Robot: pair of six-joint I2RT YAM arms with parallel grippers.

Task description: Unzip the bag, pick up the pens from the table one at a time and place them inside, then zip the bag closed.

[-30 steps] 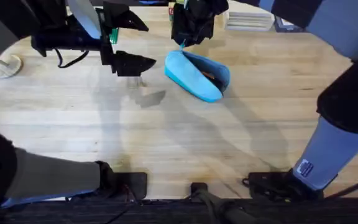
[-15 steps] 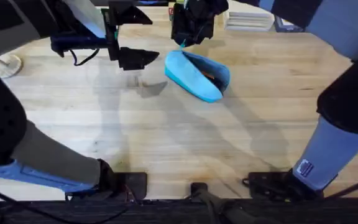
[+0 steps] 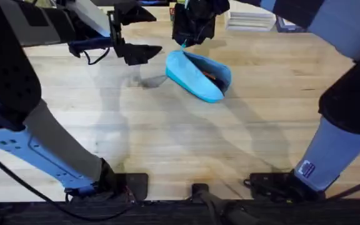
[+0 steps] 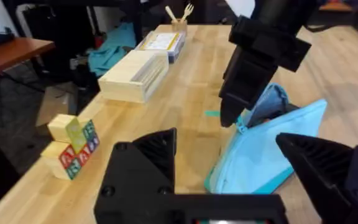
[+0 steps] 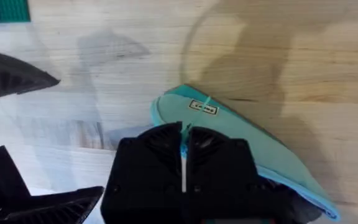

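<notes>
Nearer the bag [image 3: 199, 76] — left end effector [image 3: 136, 34], agape

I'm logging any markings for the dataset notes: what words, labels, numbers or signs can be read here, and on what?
None can be read.
The bag: a small sewn tag with dark marks, too blurred to read.
Toy blocks off the table: printed symbols, too small to read.
Right arm's lower link: a small blue sticker, unreadable.

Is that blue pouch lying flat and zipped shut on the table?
No: in the overhead view the bag gapes open along its top, and the right gripper pinches the zipper pull at its far end.
</notes>
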